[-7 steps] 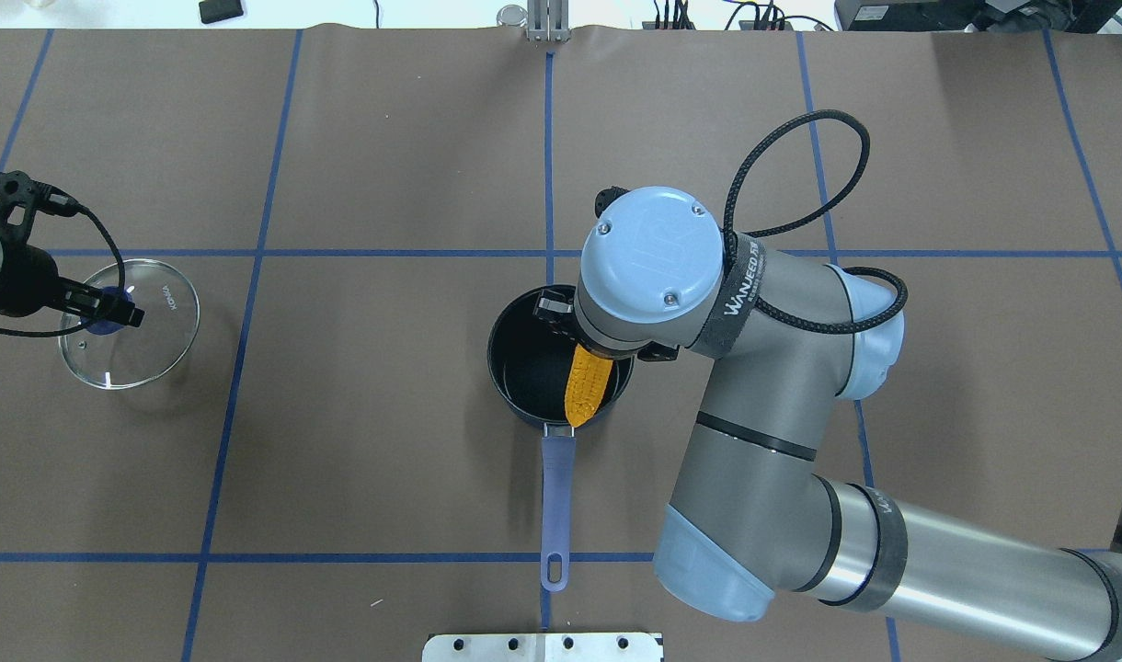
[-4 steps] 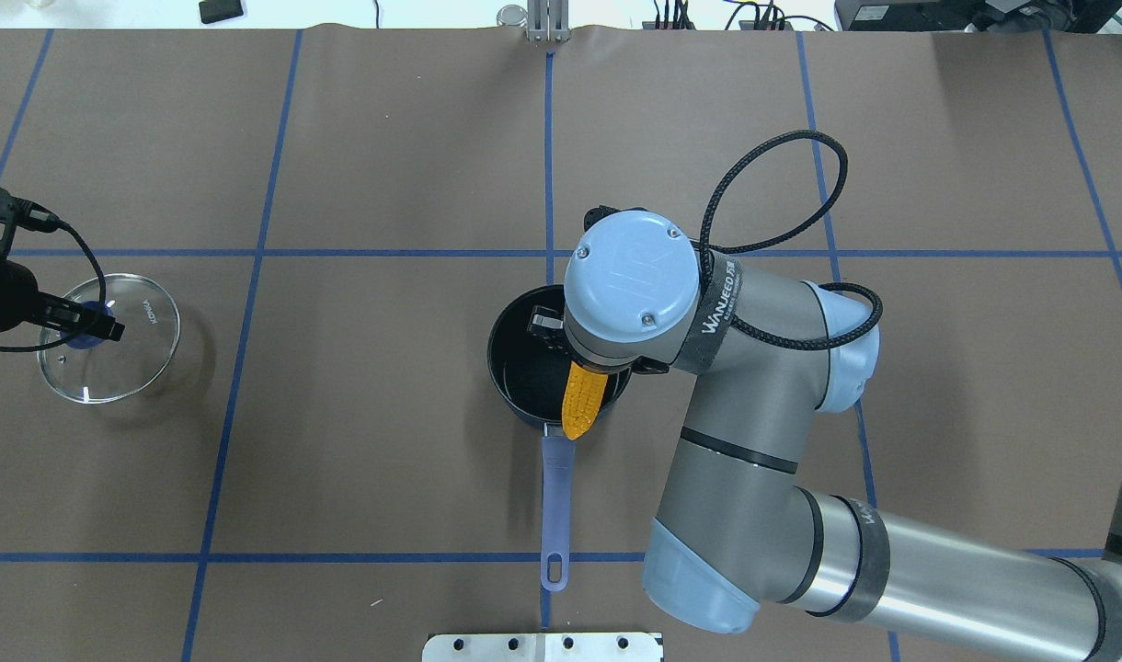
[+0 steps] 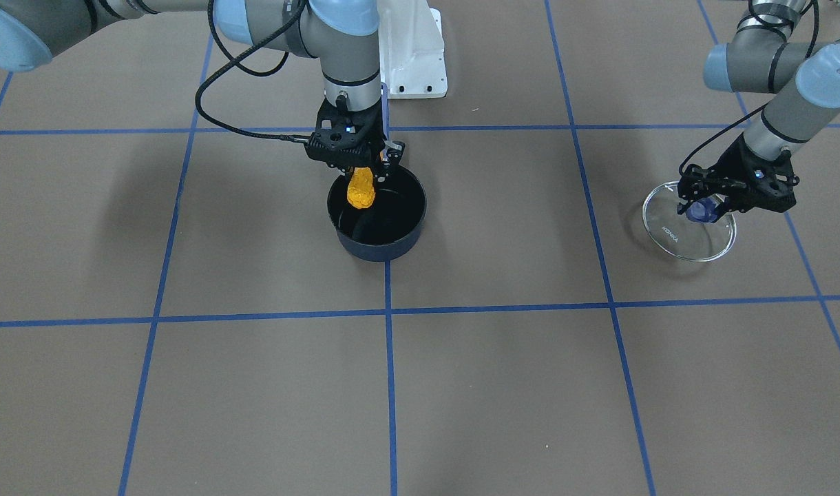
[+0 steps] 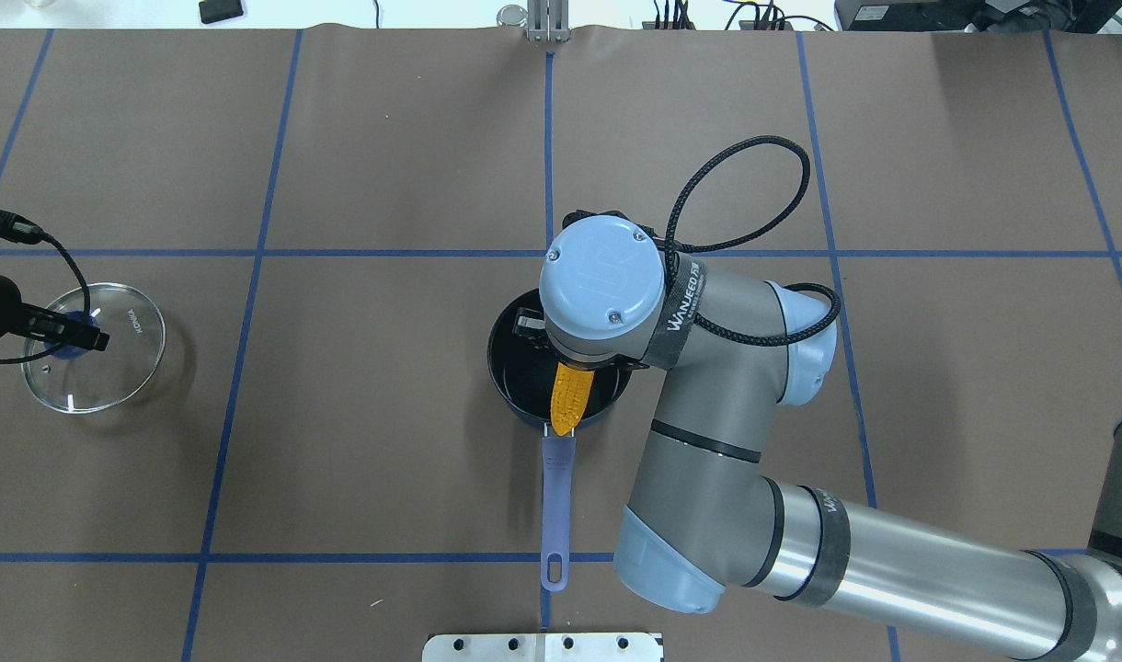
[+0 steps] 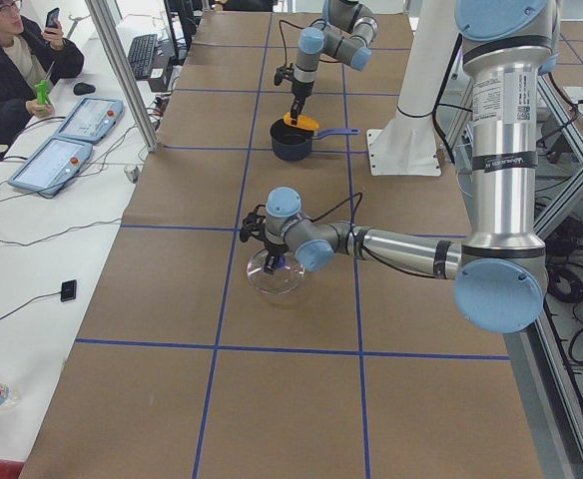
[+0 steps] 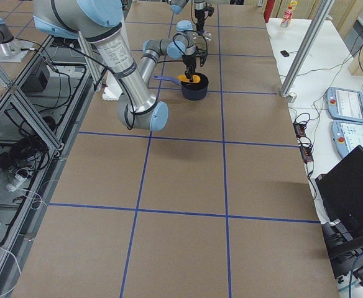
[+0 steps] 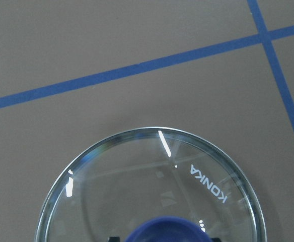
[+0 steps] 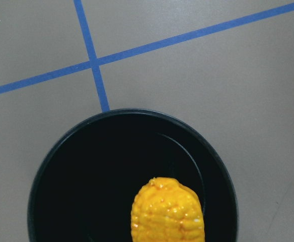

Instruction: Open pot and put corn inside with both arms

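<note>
Corn [image 3: 360, 189] hangs over the open pot [image 3: 379, 246], clamped in your right claw [image 3: 359, 171]; insertion is in hand. Next: lower it inside the rim and release. Left claw [image 3: 702, 209], well aside of the pot, grips the glass lid [image 3: 671, 234] by its knob [image 7: 169, 229]. Right fingertips are visible; whether the lid touches the worktop [image 3: 530, 379] is unclear.

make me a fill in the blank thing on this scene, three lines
The right gripper holds the ____ over the pot.
The left gripper grips the lid by its blue ____.
The word printed on the lid is ____.
Missing words: corn, knob, KONKA.
</note>
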